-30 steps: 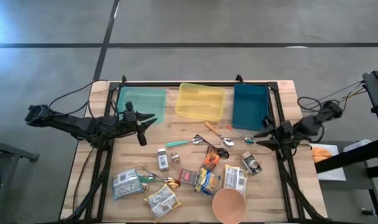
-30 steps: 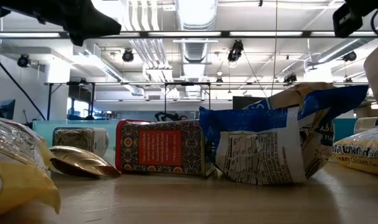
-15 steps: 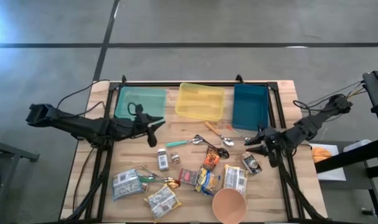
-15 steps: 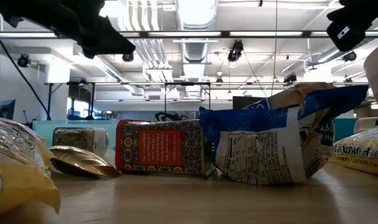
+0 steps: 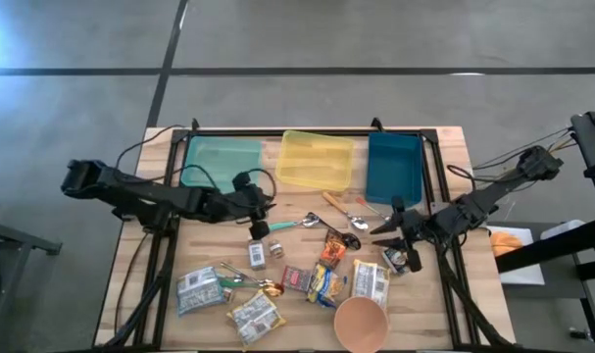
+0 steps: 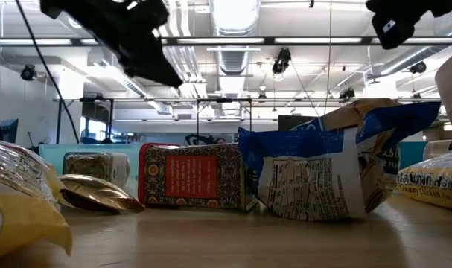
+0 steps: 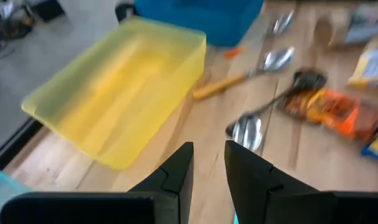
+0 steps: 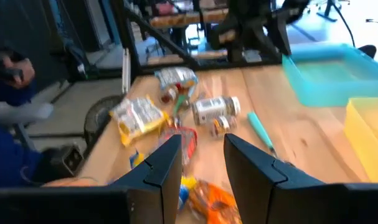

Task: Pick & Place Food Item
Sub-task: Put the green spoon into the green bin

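Food packets lie loose on the wooden table's near half: an orange snack packet [image 5: 334, 249], a yellow-and-blue packet [image 5: 325, 284], a red packet [image 5: 297, 279] and white packets [image 5: 371, 282] [image 5: 200, 291]. My left gripper [image 5: 259, 210] hangs open above the table, left of the middle, near a teal-handled spoon [image 5: 292, 225]; the left wrist view shows nothing between its fingers [image 7: 208, 163]. My right gripper [image 5: 386, 228] hangs open above the table's right part, just beyond a small can [image 5: 396, 258]. Nothing sits between its fingers [image 8: 201, 163] in the right wrist view either.
Three bins stand along the far edge: teal [image 5: 222, 162], yellow [image 5: 317, 160] and blue [image 5: 394, 167]. A spice jar [image 5: 257, 252], several spoons [image 5: 348, 222] and a tan paper cup [image 5: 361, 324] lie among the packets. The table's near right corner shows bare wood.
My left gripper has moved toward the table's middle, a little lower, and tipped downward. My right gripper has moved toward the table's left and near edge, over the can. Neither has changed its gap. Nothing on the table has moved.
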